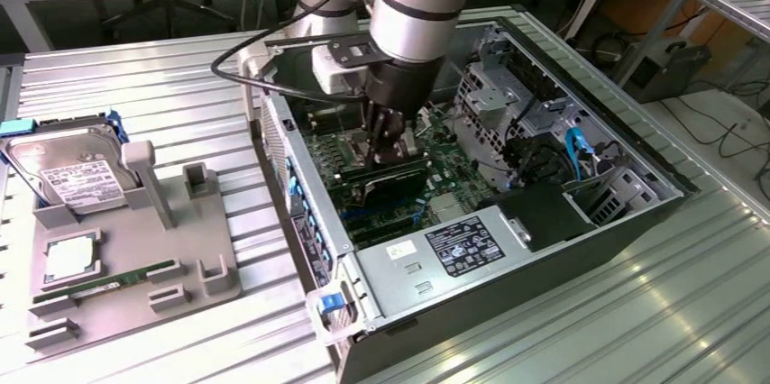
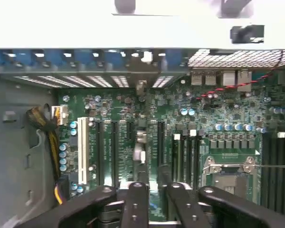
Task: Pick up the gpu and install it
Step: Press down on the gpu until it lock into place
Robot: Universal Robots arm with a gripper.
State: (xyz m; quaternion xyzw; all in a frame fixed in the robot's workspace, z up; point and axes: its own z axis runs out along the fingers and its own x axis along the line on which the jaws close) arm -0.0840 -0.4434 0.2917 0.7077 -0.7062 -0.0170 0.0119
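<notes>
My gripper [image 1: 388,151] is lowered into the open computer case [image 1: 655,168] and is part open above the gpu [image 1: 395,182], still closing. The gpu is a green card with a black fan block, standing on edge just over the motherboard [image 1: 463,172]. In the wrist view the left black finger is in line with the card [image 2: 139,153], which is seen edge-on. It runs along a black expansion slot of the motherboard [image 2: 213,111] toward the rear slot openings [image 2: 141,87]. Whether the card sits in the slot is hidden by the gripper.
A grey parts tray [image 1: 180,249] at the exterior view's left carries a silver hard drive [image 1: 75,178], a processor [image 1: 70,260] and a RAM stick [image 1: 106,285]. The power supply [image 1: 463,244] and drive cages [image 1: 506,96] crowd the case. Cables [image 2: 47,123] lie beside the slots.
</notes>
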